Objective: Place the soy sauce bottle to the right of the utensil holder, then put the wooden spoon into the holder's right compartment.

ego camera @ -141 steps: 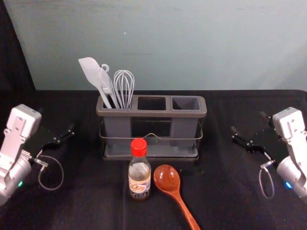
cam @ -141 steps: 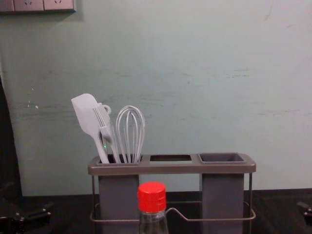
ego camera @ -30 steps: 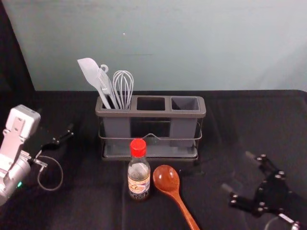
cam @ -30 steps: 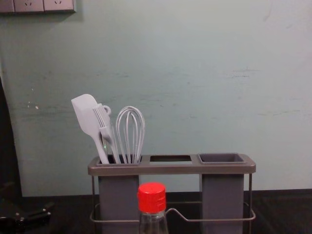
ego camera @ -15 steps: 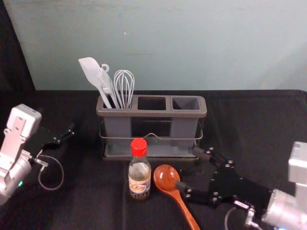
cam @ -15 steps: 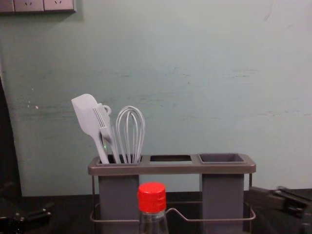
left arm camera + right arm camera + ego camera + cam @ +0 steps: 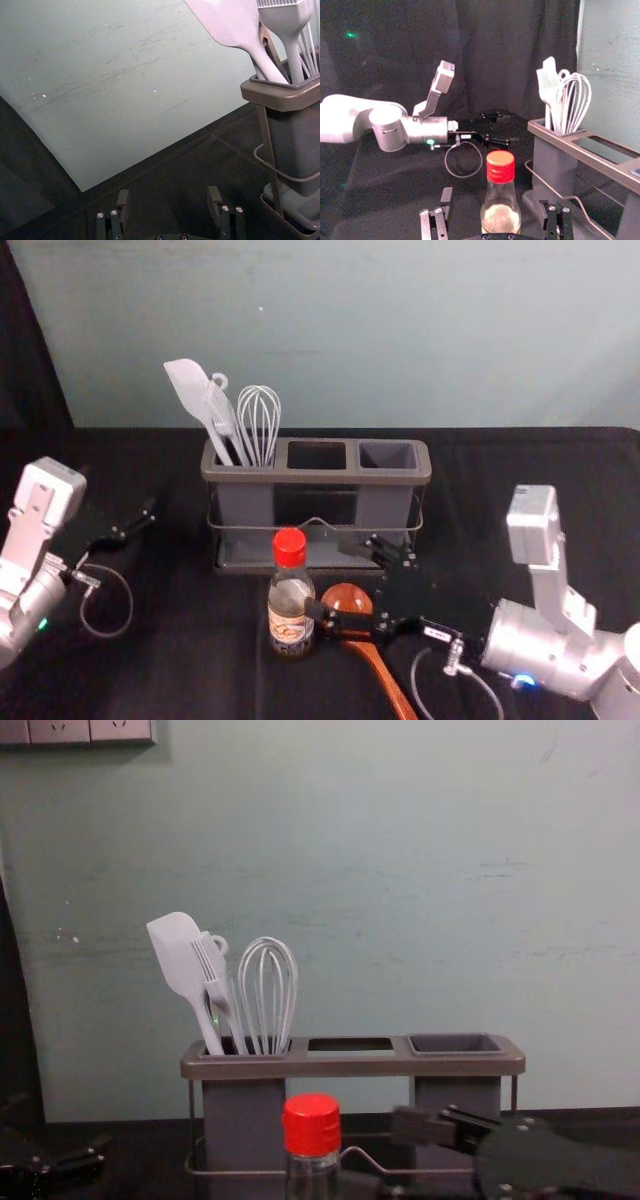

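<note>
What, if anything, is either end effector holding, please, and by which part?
Nothing is held: the right end effector is open near the soy sauce bottle, and the left end effector is open too.

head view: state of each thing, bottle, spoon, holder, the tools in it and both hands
soy sauce bottle: upright, red cap on, in front of the holder
wooden spoon: lying on the table, bowl partly covered by the right hand
utensil holder: upright, middle and right compartments empty
spatula, brush, whisk: standing in the left compartment
right hand: open, at the bottle, not closed on it
left hand: open, off to the left
</note>
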Motion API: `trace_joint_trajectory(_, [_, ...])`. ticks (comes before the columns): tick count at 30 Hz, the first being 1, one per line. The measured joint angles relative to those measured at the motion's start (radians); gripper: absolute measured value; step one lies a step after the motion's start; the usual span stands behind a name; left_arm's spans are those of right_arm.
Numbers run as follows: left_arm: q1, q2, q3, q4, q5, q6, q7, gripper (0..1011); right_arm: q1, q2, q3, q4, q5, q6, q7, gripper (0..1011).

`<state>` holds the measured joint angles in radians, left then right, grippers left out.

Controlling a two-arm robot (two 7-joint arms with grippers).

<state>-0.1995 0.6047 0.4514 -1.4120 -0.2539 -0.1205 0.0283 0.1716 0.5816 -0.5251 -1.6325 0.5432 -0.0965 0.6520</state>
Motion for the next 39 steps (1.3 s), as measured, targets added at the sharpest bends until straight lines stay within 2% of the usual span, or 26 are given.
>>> trace_joint_trajectory(4, [0.000,0.000,0.000,0.000,0.000,0.000,0.000,1011,0.031,-0.026,-0.012,0.015,-0.004,0.028,0.001,1004])
trace_joint_trajectory(17, [0.000,0.000,0.000,0.000,0.000,0.000,0.000,1011,0.098,-0.071,-0.042,0.057,-0.018,0.078,0.000,1004])
trace_joint_trajectory(28, [0.000,0.000,0.000,0.000,0.000,0.000,0.000,1012,0.150,-0.101,-0.062,0.101,-0.027,0.102,-0.003,1004])
trace_joint_trajectory(39, [0.000,0.000,0.000,0.000,0.000,0.000,0.000,1011,0.175,-0.117,-0.073,0.131,-0.026,0.115,-0.004,1004])
